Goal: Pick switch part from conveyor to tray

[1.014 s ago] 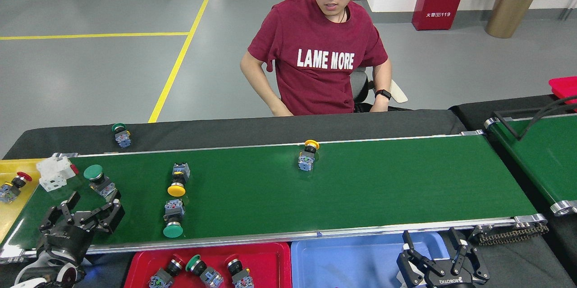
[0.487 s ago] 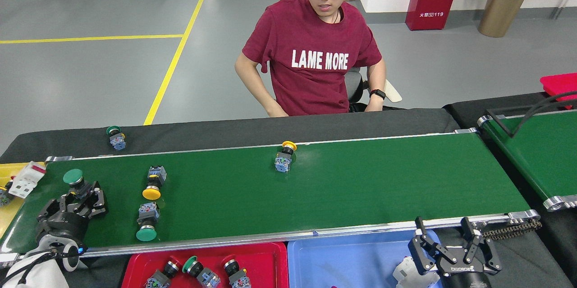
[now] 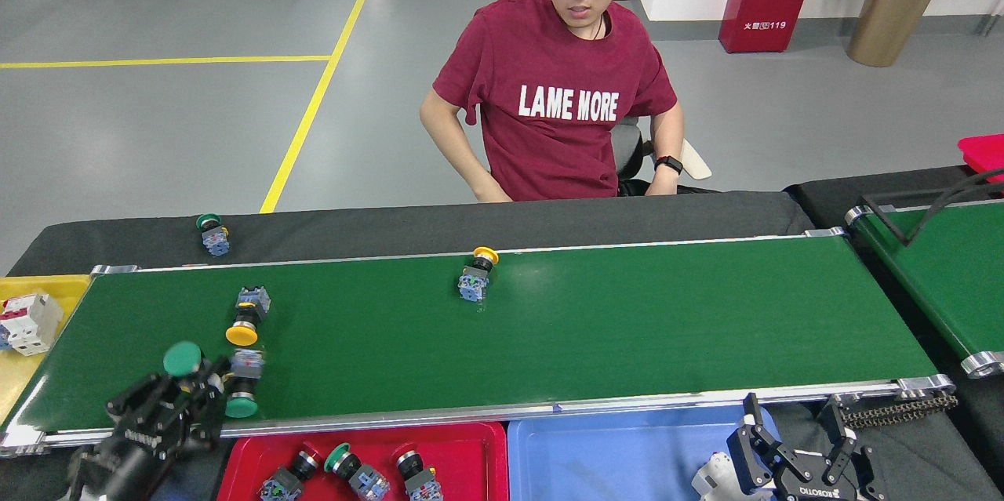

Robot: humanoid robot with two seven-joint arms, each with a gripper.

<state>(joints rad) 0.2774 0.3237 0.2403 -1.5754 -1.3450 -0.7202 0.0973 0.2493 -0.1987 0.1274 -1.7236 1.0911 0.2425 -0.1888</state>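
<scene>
The conveyor [image 3: 627, 321] runs across the middle of the head view. My left gripper [image 3: 192, 393] is over its near left corner, shut on a green-capped switch part [image 3: 182, 359] whose cap stands above the fingers. Loose on the belt lie a yellow-capped switch part [image 3: 243, 317], a green-capped one [image 3: 241, 389] right beside my left gripper, and another yellow-capped one [image 3: 476, 275] near the far edge. The red tray [image 3: 471, 442] below the belt holds three switch parts. My right gripper [image 3: 792, 424] stands open at the bottom right, holding nothing.
A blue tray [image 3: 612, 454] sits right of the red one, with a white part [image 3: 710, 479] in it. At the left is a yellow tray [image 3: 55, 285] with a white breaker [image 3: 27, 322]. One green switch [image 3: 212, 233] lies on the black cloth. A person [image 3: 565, 93] sits behind the belt. A second green belt [image 3: 941, 274] is at the right.
My left gripper closed on the green-capped switch part and carried it toward the near edge. The belt's parts shifted left. The right gripper moved a little right in view.
</scene>
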